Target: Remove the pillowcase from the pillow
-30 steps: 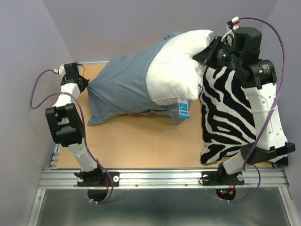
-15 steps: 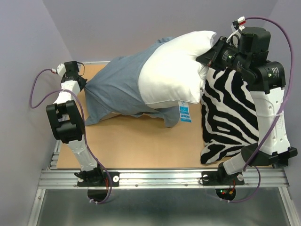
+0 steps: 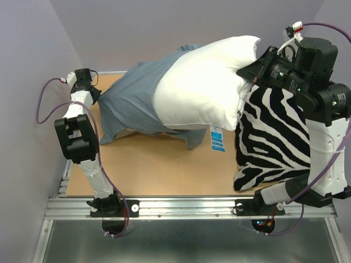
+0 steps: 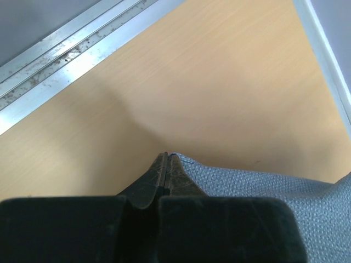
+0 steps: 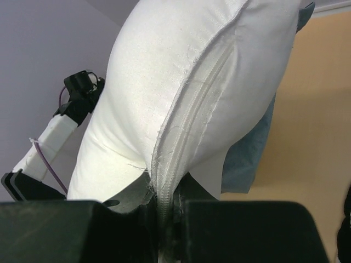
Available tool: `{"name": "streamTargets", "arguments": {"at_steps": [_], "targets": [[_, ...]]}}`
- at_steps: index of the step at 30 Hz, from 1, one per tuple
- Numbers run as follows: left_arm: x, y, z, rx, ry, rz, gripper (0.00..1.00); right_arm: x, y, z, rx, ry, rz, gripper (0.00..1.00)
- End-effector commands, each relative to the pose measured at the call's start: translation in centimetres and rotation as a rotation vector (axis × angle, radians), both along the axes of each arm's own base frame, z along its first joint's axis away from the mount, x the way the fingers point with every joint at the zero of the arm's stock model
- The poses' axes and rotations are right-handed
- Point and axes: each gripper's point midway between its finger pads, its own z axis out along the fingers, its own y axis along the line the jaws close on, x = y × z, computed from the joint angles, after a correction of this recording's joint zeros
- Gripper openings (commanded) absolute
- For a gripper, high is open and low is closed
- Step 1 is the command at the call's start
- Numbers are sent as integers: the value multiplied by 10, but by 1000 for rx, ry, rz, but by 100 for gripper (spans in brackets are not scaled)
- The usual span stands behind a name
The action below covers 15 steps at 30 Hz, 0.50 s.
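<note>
The white pillow [image 3: 203,87] hangs lifted above the table, most of it out of the blue-grey pillowcase [image 3: 134,98]. A small blue tag [image 3: 218,138] dangles from the pillow's lower edge. My right gripper [image 3: 248,76] is shut on the pillow's right end. In the right wrist view the seamed edge of the pillow [image 5: 164,82] runs down between the jaws of the right gripper [image 5: 164,192], with the pillowcase [image 5: 252,148] behind it. My left gripper [image 3: 94,94] is shut on the pillowcase's far left corner, and the left wrist view shows the left gripper [image 4: 167,163] pinching the pillowcase [image 4: 263,192] at its tip.
A black-and-white zebra-print cushion [image 3: 271,137] lies on the right side of the wooden table [image 3: 164,170], under my right arm. Metal rails [image 4: 66,52] border the table. Purple walls stand close on the left and at the back.
My right gripper has risen and moved to the right with the pillow, and more white pillow has come out of the pillowcase. The left gripper has kept its hold in place.
</note>
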Motion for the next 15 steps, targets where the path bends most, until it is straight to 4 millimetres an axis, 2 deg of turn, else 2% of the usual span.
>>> {"name": "streamTargets", "arguments": {"at_steps": [1,6,7,15], "targets": [[-13,98,23,225,5,242,0,-109,-73,171,147,-636,-229,0],[-7,103,40,250,-7,243,0,-137,-81,175,163,-673,-236,1],[-7,103,40,252,-1,243,0,-136,-84,171,163,-664,-252,1],[-6,109,45,276,18,255,0,-180,-101,180,206,-729,-270,1]]}}
